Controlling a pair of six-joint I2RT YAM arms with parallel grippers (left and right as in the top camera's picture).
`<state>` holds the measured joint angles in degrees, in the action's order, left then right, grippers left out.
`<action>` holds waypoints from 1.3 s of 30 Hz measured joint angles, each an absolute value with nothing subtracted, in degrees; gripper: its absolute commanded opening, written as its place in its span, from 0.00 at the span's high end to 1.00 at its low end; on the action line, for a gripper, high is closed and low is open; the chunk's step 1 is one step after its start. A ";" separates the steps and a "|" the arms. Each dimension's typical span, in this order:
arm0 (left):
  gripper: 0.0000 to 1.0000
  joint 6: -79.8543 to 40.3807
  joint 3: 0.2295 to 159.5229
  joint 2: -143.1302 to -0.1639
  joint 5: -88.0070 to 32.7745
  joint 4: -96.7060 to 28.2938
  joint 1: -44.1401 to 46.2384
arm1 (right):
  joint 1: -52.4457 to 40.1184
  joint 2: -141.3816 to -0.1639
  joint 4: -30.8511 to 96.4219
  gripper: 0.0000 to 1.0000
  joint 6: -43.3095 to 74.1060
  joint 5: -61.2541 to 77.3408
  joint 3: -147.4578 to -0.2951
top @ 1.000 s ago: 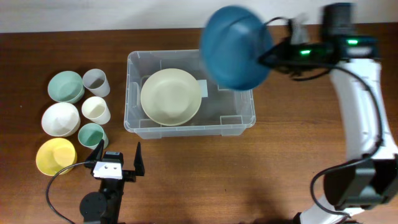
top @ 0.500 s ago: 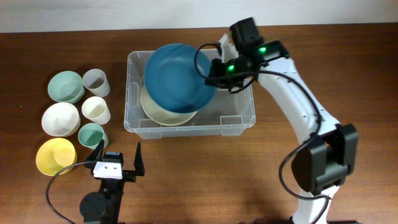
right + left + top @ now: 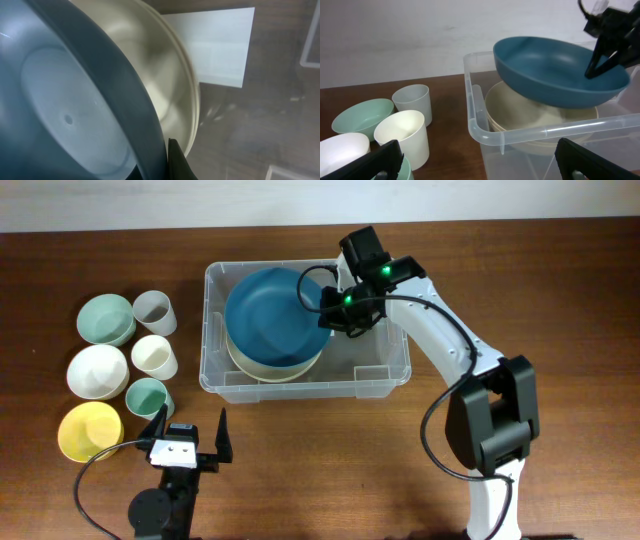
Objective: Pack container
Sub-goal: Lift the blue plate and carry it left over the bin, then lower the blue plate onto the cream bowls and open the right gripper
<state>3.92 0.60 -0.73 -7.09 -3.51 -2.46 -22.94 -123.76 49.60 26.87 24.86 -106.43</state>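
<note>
The clear plastic container [image 3: 385, 368] stands at mid table, with a cream bowl [image 3: 290, 365] inside it at the left. My right gripper [image 3: 325, 310] is shut on the rim of a dark blue bowl [image 3: 268, 315] and holds it tilted just above the cream bowl, inside the container. The left wrist view shows the blue bowl [image 3: 555, 75] hovering over the cream bowl [image 3: 520, 117] behind the container's rim [image 3: 485, 132]. The right wrist view shows the blue bowl [image 3: 75, 110], the cream bowl [image 3: 165, 75] and the white label [image 3: 220, 45]. My left gripper [image 3: 188, 442] is open and empty at the front left.
Left of the container stand a green bowl [image 3: 106, 318], a white bowl [image 3: 97, 370], a yellow bowl [image 3: 88, 430], a grey cup [image 3: 154, 311], a cream cup [image 3: 154, 356] and a green cup [image 3: 148, 396].
My right gripper has carried the blue bowl from above the container's right end leftward and down, over the cream bowl. The left arm has not moved.
</note>
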 measured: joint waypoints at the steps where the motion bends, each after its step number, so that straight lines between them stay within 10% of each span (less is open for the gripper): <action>1: 0.01 3.92 0.60 -0.73 -7.09 -3.51 -2.46 | -22.94 -124.11 49.32 0.96 26.92 24.84 -106.43; 23: 0.01 3.92 0.60 -0.73 -7.11 -3.51 -2.46 | -24.64 -126.72 46.81 0.89 27.22 24.64 -106.26; 27: 0.01 3.92 0.60 -0.73 -7.09 -3.51 -2.46 | -25.02 -126.72 46.63 0.69 27.27 24.62 -106.26; 39: 0.01 3.92 0.60 -0.73 -7.11 -3.51 -2.46 | -25.08 -126.72 46.61 0.50 27.62 23.33 -106.26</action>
